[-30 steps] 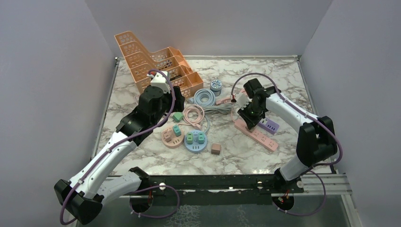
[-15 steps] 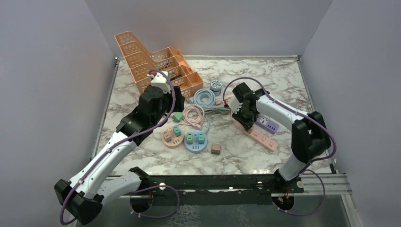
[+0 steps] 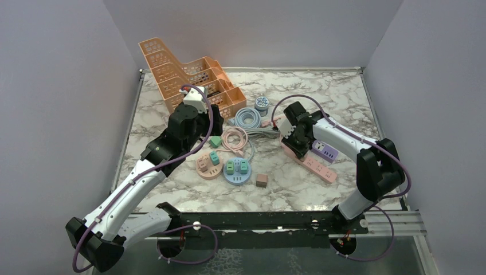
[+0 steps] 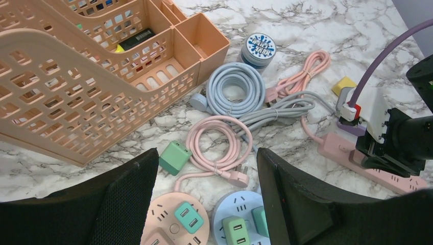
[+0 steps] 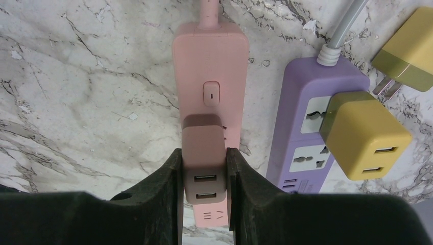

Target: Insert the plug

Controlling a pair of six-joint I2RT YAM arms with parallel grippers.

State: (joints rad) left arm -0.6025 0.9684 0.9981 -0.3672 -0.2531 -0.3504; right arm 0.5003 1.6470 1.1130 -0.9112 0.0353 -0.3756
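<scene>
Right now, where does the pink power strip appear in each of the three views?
Top external: pink power strip right of centre, slanted.
Left wrist: strip at the right edge, low.
Right wrist: strip at centre, running up the frame, brown plug over it.
Shared landmark: purple power strip beside it.

The top camera is looking down on the whole worktop. Both wrist cameras are facing downward, sharing the pink power strip, the right one closest.
</scene>
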